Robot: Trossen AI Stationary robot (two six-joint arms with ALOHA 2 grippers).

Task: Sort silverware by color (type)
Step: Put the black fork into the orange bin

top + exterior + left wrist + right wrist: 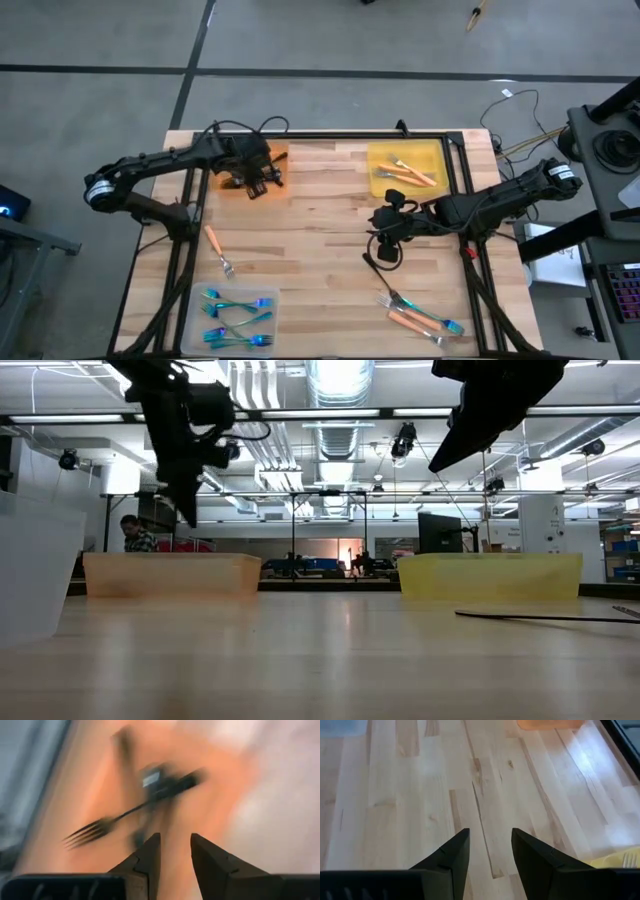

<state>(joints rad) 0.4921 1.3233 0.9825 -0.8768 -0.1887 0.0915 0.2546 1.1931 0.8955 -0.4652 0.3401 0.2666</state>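
The sorting looks a good way along but not finished. The left hand (262,180) hangs over the orange tray (282,157) at the desk's far left, its fingers parted with nothing between them; just past them a dark fork (107,822) shows blurred over the orange floor, dropping or already lying there, I can't tell which. The clear tray (192,322) at the near left corner holds the blue-teal forks (238,318), and the yellow tray (434,152) at the far right holds orange-handled pieces (408,174). Left to do: one orange-handled fork (218,250) near the left edge and a mixed cluster (418,316) by the near right corner. The right hand (392,238) waits open over bare wood at mid-right.
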